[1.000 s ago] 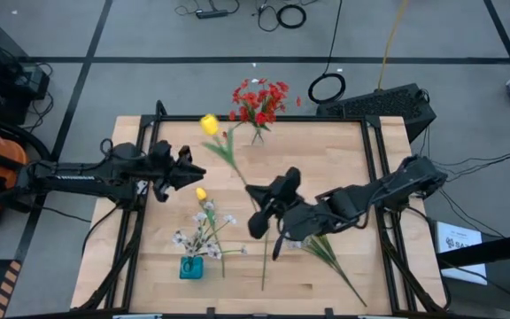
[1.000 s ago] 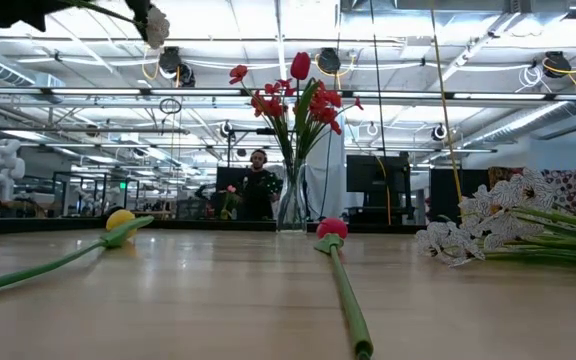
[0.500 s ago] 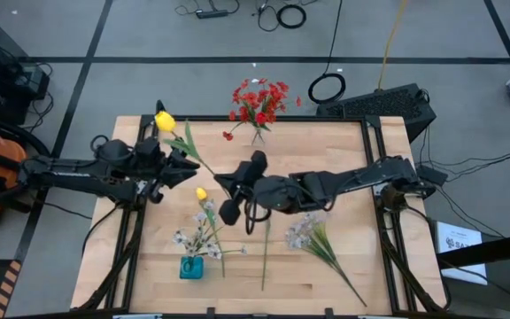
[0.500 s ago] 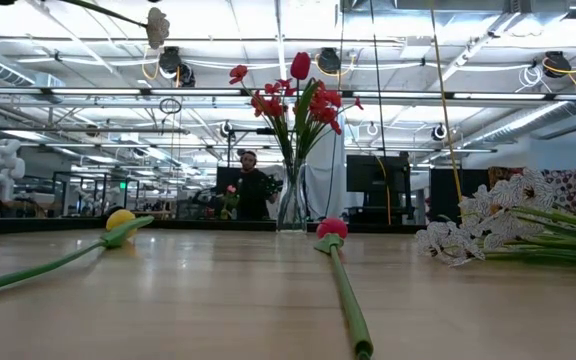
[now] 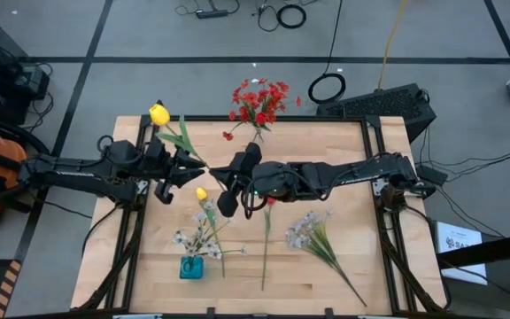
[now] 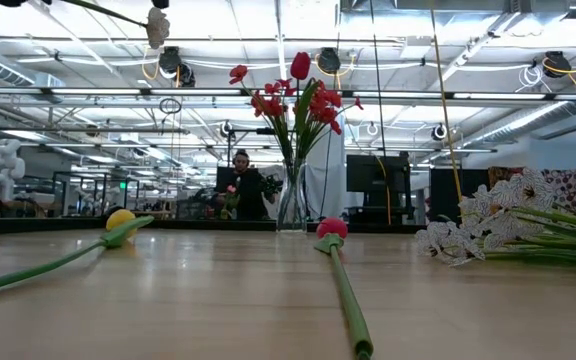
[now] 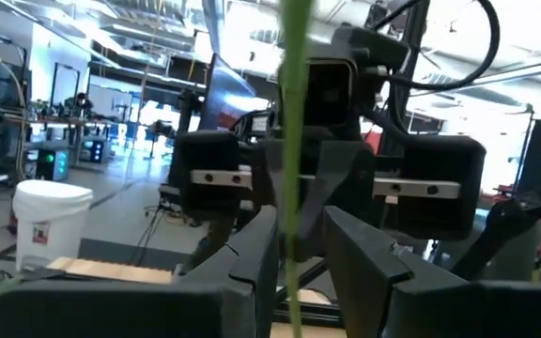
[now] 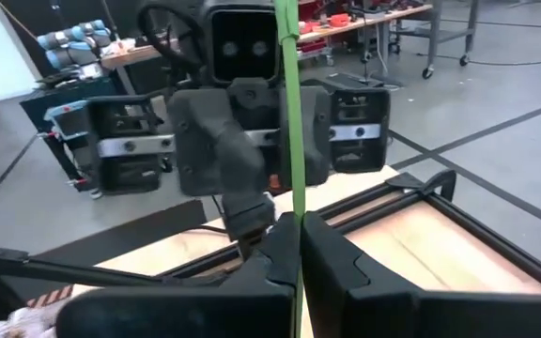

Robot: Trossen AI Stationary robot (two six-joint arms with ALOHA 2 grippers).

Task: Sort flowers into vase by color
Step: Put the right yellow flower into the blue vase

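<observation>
A yellow tulip [image 5: 159,114] on a long green stem is held in the air over the table's left half, with my right gripper [image 5: 220,171] shut on the stem. My left gripper [image 5: 195,168] faces it from the left, open. Its fingers [image 7: 252,258] stand on either side of the same stem [image 7: 294,141] with a gap on both sides. A clear vase [image 5: 257,137] at the far edge holds red flowers [image 5: 257,102]. A blue vase [image 5: 191,268] near the front left holds white sprays. My right gripper pinches the tulip's green stem [image 8: 292,188] between its two fingers, well below the bloom. The fingers come roughly level from the table's right and lie across the stem. The tulip is lifted clear of the table, its stem slanting up toward the far left with the bloom on top.
Lying on the table are a second yellow tulip [image 5: 201,193], a red tulip [image 5: 270,202] with its stem pointing to the near edge, and a white spray [image 5: 312,235] at the right. A person [image 6: 240,190] stands far behind the table.
My right gripper has carried the yellow tulip toward the table's left, up to my left gripper, so the stem now stands between the left fingers. The bloom has swung from the far middle to the far left. The flowers on the table have stayed put.
</observation>
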